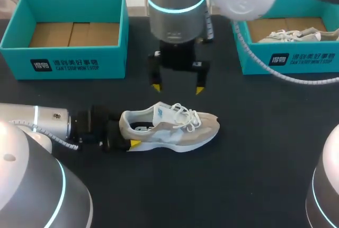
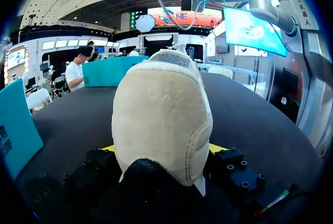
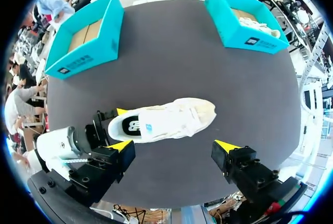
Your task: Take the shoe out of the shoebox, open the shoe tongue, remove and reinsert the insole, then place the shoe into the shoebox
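Observation:
A beige and white sneaker (image 1: 169,127) lies upright on the dark table, toe to the right, laces loose. My left gripper (image 1: 130,131) comes in from the left and is shut on the shoe's heel; in the left wrist view the heel (image 2: 161,120) fills the gap between the yellow tips of that gripper (image 2: 162,148), touching both. My right gripper (image 1: 178,88) hangs open above and just behind the shoe, holding nothing. From the right wrist view, the shoe (image 3: 166,120) lies below and ahead of the right gripper (image 3: 174,146), the left gripper (image 3: 117,127) at its heel.
An empty teal shoebox (image 1: 63,61) stands at the back left. A second teal shoebox (image 1: 286,61) at the back right holds another pale sneaker (image 1: 294,35). Both boxes, one (image 3: 88,52) and the other (image 3: 244,36), stand well beyond the shoe. A cable trails from the right arm.

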Controlling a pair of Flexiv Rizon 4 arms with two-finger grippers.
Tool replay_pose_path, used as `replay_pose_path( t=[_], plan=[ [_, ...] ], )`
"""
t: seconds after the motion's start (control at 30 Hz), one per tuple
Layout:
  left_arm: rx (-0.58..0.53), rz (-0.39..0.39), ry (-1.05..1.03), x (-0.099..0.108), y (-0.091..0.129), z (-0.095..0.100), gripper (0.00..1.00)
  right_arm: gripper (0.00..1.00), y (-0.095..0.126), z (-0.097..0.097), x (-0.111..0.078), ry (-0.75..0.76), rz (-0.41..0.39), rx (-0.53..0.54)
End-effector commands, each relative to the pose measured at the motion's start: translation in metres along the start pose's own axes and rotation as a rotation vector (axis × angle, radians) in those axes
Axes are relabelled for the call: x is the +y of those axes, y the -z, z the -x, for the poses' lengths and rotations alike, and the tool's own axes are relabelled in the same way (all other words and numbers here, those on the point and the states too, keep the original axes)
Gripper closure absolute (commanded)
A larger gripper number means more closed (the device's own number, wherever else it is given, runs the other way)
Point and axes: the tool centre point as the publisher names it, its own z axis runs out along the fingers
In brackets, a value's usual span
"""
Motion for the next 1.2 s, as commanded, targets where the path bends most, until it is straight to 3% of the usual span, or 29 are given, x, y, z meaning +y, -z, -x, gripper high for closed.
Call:
replay_pose_path(
  t=[0.03,0.37,0.43,0.5,0.6,0.67,0.97,1.2],
  plan=[
    [-0.003,0.000,0.000,0.006,-0.005,-0.005,1.00,0.00,-0.015,-0.054,-0.010,-0.048,0.014,-0.062],
    [-0.003,0.000,0.000,0.006,-0.005,-0.005,1.00,0.00,-0.015,-0.054,-0.010,-0.048,0.014,-0.062],
    [-0.003,0.000,0.000,0.006,-0.005,-0.005,1.00,0.00,-0.024,-0.058,-0.010,-0.025,-0.024,-0.193],
    [-0.003,0.000,0.000,0.006,-0.005,-0.005,1.00,0.00,-0.033,-0.064,-0.011,-0.025,-0.023,-0.225],
    [-0.003,0.000,0.000,0.006,-0.005,-0.005,1.00,0.00,-0.047,-0.068,-0.012,-0.021,-0.040,-0.363],
    [-0.003,0.000,0.000,0.006,-0.005,-0.005,1.00,0.00,-0.055,-0.069,-0.011,-0.037,-0.040,-0.374],
    [-0.003,0.000,0.000,0.006,-0.005,-0.005,1.00,0.00,-0.078,-0.047,-0.007,-0.166,-0.004,-0.430],
    [-0.003,0.000,0.000,0.006,-0.005,-0.005,1.00,0.00,-0.097,-0.040,-0.005,-0.204,-0.018,-0.465]
  ],
)
